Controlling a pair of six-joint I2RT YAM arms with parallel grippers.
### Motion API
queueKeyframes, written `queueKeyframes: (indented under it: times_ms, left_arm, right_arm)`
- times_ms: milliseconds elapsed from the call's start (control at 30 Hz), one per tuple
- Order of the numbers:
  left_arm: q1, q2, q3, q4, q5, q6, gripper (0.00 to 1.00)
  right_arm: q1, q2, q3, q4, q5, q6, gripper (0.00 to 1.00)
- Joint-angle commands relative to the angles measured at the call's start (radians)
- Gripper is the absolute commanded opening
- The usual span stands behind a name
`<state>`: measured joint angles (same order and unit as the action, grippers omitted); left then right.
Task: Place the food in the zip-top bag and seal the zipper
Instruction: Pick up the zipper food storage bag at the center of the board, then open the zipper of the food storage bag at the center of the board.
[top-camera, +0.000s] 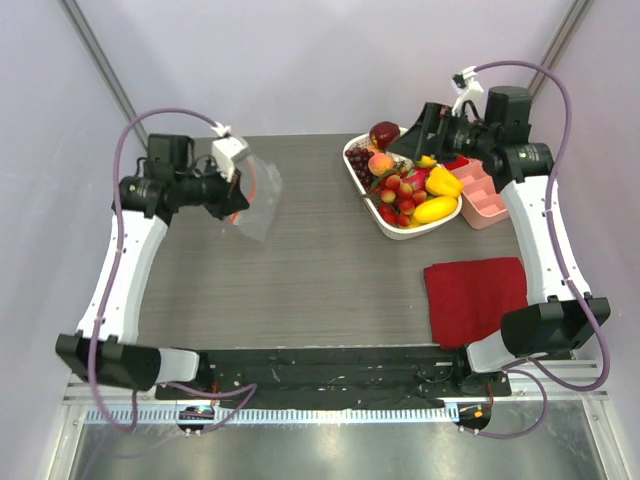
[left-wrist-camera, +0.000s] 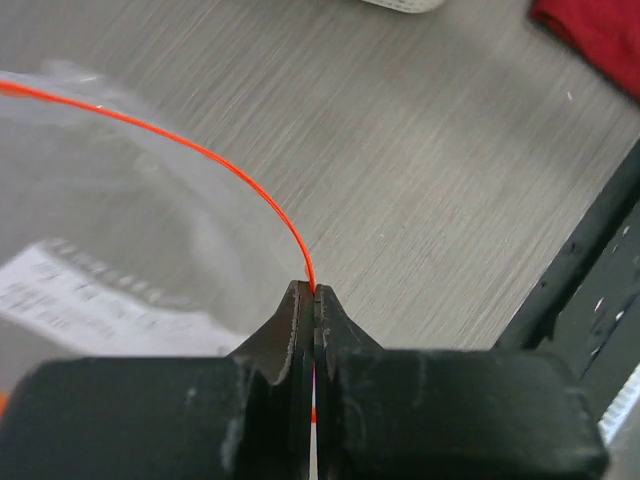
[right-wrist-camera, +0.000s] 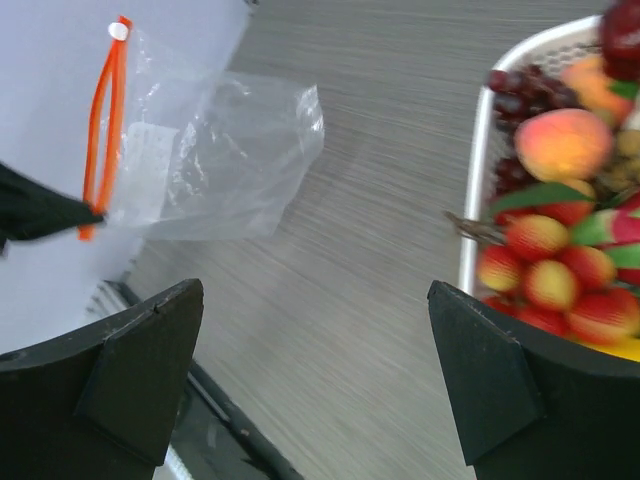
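The clear zip-top bag hangs above the table's left side. My left gripper is shut on its orange-red zipper; the strip runs out from between the closed fingers, with the bag to their left. The right wrist view shows the bag hanging with its zipper looped slightly open, a white tip on top. The food, including peach, lychees, yellow mango and pepper, lies in a white basket. My right gripper is open and empty over the basket's far edge, beside the food.
A pink compartment tray stands right of the basket. A red folded cloth lies at the front right. A black strip runs along the table's near edge.
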<state>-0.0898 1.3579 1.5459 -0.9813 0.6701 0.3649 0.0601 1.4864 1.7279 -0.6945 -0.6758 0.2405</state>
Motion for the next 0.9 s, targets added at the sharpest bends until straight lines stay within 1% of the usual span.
queueKeyframes:
  times_ms: [0,33,67,100,167,200,267,300,333,367,433,467,567,800,867]
  left_arm:
    - [-0.212,-0.055,0.017,-0.085,-0.355,0.123,0.0]
    - [-0.252,-0.056,0.014,-0.088,-0.389,0.135,0.0]
    - [-0.315,-0.056,0.002,-0.095,-0.424,0.143,0.0]
    - [-0.352,-0.051,-0.009,-0.096,-0.481,0.15,0.0]
    - [-0.41,-0.042,-0.053,-0.088,-0.517,0.149,0.0]
    - [-0.468,-0.039,-0.07,-0.082,-0.538,0.138,0.0]
    - [-0.508,-0.02,-0.116,-0.05,-0.534,0.092,0.0]
    - [-0.521,-0.014,-0.128,-0.036,-0.518,0.073,0.0]
    - [-0.534,0.007,-0.138,-0.02,-0.492,0.019,0.0]
    - [-0.538,0.02,-0.148,0.005,-0.462,-0.009,0.0]
    - [-0.542,0.047,-0.156,0.032,-0.428,-0.061,0.0]
    - [-0.545,0.073,-0.158,0.047,-0.385,-0.096,0.0]
    - [-0.565,0.101,-0.161,0.099,-0.363,-0.159,0.0]
    - [-0.565,0.11,-0.148,0.213,-0.317,-0.311,0.0]
    - [-0.567,0.112,-0.145,0.233,-0.305,-0.342,0.0]
  right_arm:
    - [0.072,0.002,-0.02,0.165,0.027,0.3,0.98]
    - [0.101,-0.001,-0.039,0.187,0.039,0.324,0.97]
    - [0.115,-0.006,-0.085,0.21,0.057,0.351,0.96]
    - [0.128,-0.008,-0.106,0.242,0.064,0.38,0.95]
    - [0.178,-0.006,-0.167,0.256,0.084,0.398,0.94]
    - [0.194,-0.003,-0.188,0.259,0.088,0.404,0.94]
    - [0.233,-0.008,-0.261,0.263,0.104,0.416,0.93]
    - [0.244,-0.017,-0.29,0.273,0.12,0.424,0.93]
    - [0.25,-0.023,-0.318,0.277,0.127,0.44,0.93]
    - [0.263,-0.029,-0.376,0.282,0.136,0.453,0.92]
    - [0.273,-0.05,-0.427,0.3,0.168,0.486,0.91]
    - [0.276,-0.055,-0.47,0.309,0.179,0.497,0.9]
    - [0.28,-0.077,-0.537,0.354,0.197,0.551,0.86]
    - [0.314,-0.075,-0.553,0.432,0.234,0.597,0.84]
    - [0.329,-0.054,-0.538,0.454,0.237,0.608,0.81]
